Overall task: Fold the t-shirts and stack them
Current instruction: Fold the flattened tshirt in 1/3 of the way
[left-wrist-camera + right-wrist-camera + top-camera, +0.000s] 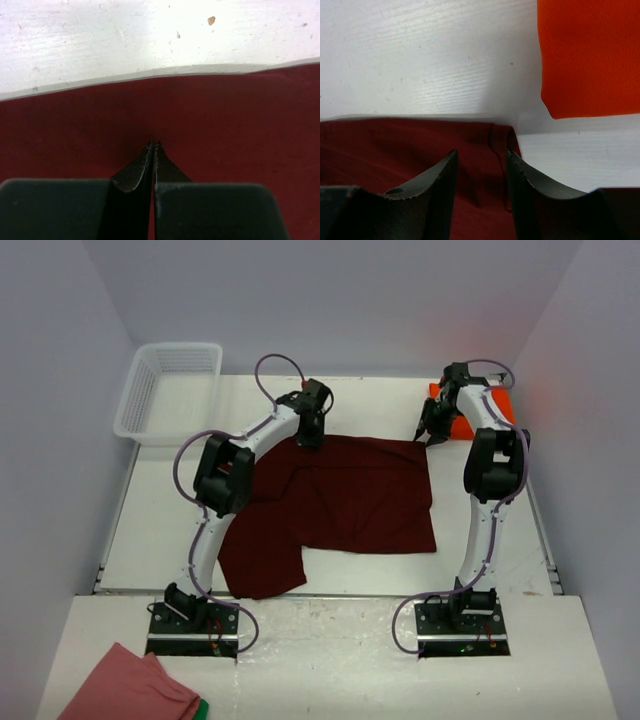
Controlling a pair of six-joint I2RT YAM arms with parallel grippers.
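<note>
Risk one: uneven lift of the maroon t-shirt (340,500), spread flat across the middle of the desk (160,530) with a sleeve trailing toward the near-left edge.

Pincer states:
- Left pincer (154,146): closed tip to tip, pressed onto the cloth just inside the far hem. Fabric nipped between the tips or not: cannot tell.
- Right pincer (481,152): held at a middling gap, astride the far-right corner of the same shirt, not clamped on it.

Probable faults, judged from this layout:
- Closing the right jaws with the corner barely inside: likely slip, then one side raised and the other lying flat, hence a skewed fold.
- Pulling with the left tips gripping nothing: likely drag and bunching of the hem instead of a lift.
- Swinging the right pincer outward: possible snag on the orange t-shirt (585,55), folded at the far right, apart from the maroon corner with a strip of bare desk between.

Edges and room:
- Far hem near the back of the desk, with only a narrow band of bare surface beyond.
- Open surface to the left, between the shirt and the white basket (170,390) at the far-left corner.
- Near hem and sleeve close to the front edge. Avoid dragging further that way: likely spill over the lip.
- Pink cloth (125,685) on the near ledge beside the left base, well apart. Leave alone.
</note>
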